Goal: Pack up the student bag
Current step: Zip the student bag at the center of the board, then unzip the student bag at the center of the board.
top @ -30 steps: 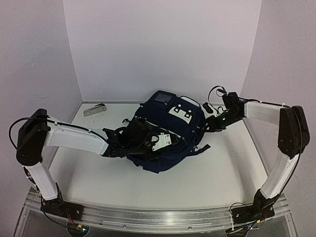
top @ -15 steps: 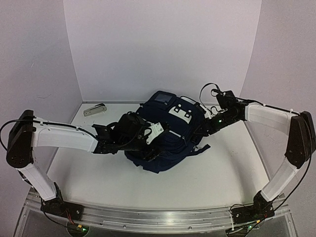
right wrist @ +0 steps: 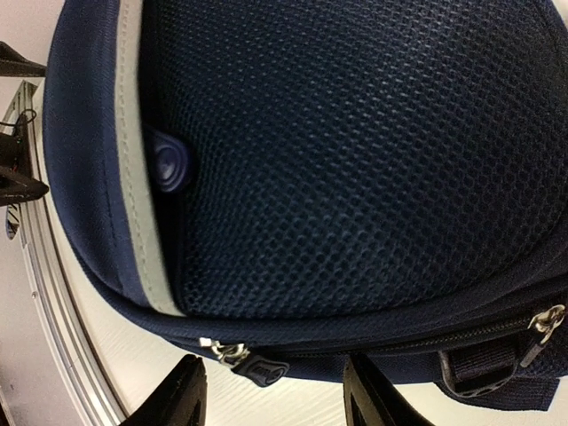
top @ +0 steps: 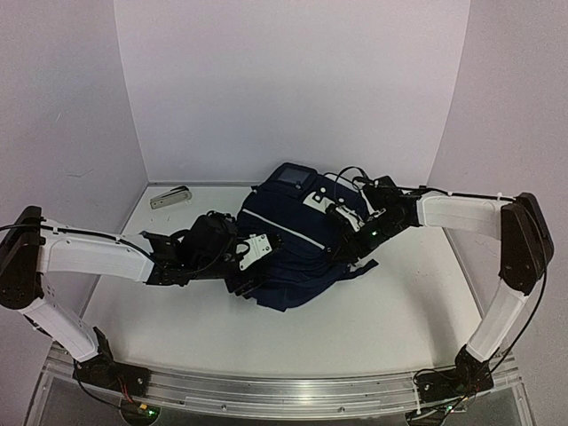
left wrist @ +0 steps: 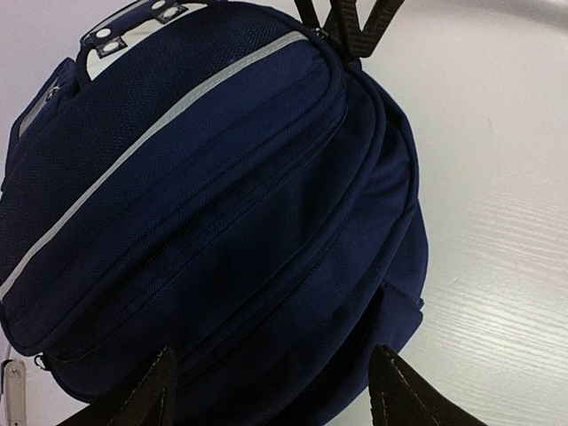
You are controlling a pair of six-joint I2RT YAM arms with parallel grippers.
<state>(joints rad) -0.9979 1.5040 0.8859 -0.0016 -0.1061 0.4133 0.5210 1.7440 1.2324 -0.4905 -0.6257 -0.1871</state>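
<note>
While it lies flat on the white table (top: 390, 311), the student bag (top: 297, 253) sits a little behind the middle of the surface, its top end toward the back wall (top: 293, 80) and its rounded bottom end toward the arms. Its dark navy fabric carries a thin pale zip line (left wrist: 160, 124), a white patch (top: 324, 202) and a small grey panel (top: 291, 177) near the top, and a navy strap trails off its near right side onto the tabletop.

At the bag's left flank, the left gripper (left wrist: 275, 395) has its two fingers spread wide and clamping nothing, the bag's bottom curve bulging just ahead of them. On the opposite flank, near the white patch, the right gripper (right wrist: 277, 395) also stands parted and empty-handed, hovering close over the mesh side with a silver zip pull (right wrist: 257, 366) just beside its fingertips.

Around the bag, the tabletop is matte white with a faint wood-grain texture showing in the left wrist view. A small silvery-grey object (top: 169, 197), too small to identify, lies near the back left corner, well apart from the bag. An aluminium rail (top: 293, 395) runs along the near edge, holding both arm bases. Plain pale walls with a lilac tint close in the table at the back and on both sides.
</note>
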